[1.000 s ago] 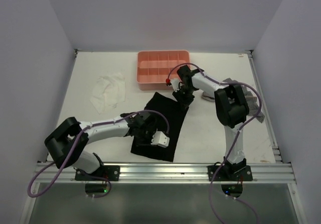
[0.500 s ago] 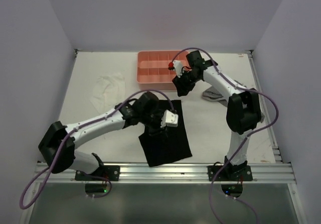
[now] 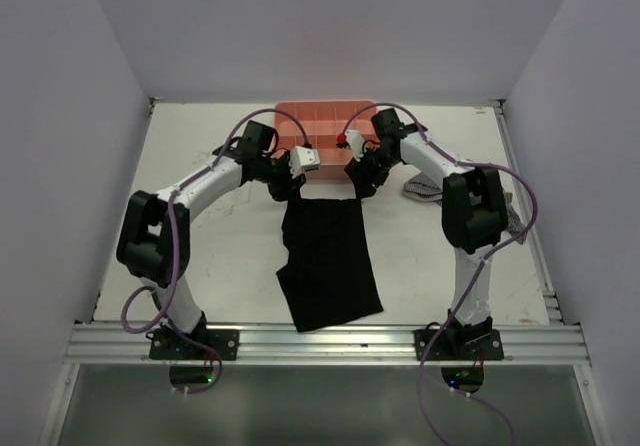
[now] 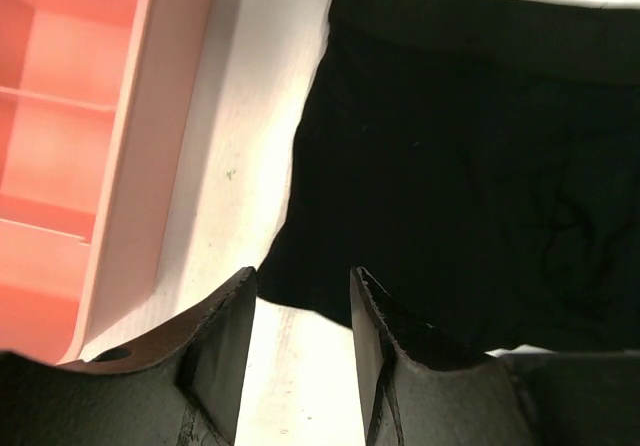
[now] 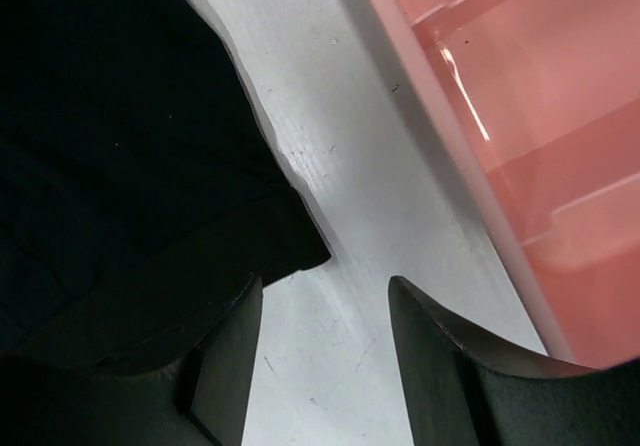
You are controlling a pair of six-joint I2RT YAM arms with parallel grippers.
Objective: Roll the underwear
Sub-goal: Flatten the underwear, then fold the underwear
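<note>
Left gripper (image 4: 301, 291) and right gripper (image 5: 325, 286) both spread, holding nothing.
They sit at the 11 and 1 o'clock corners of the underwear (image 3: 328, 261), which lies flat mid-table at 6 o'clock from the pink tray (image 3: 325, 116). It looks light, limp and likely to bunch, so pinch both corners of one end and roll evenly.

table (image 3: 210, 266): bears everything listed. tray (image 3: 322, 107): centre of the far edge. underwear (image 3: 328, 261): on the table in front of the tray, apart from it, reaching almost to the near edge. left gripper (image 3: 287, 188): over its far left corner. right gripper (image 3: 362, 184): over its far right corner. cloth (image 3: 418, 189): right of the underwear, partly behind the right arm.
</note>
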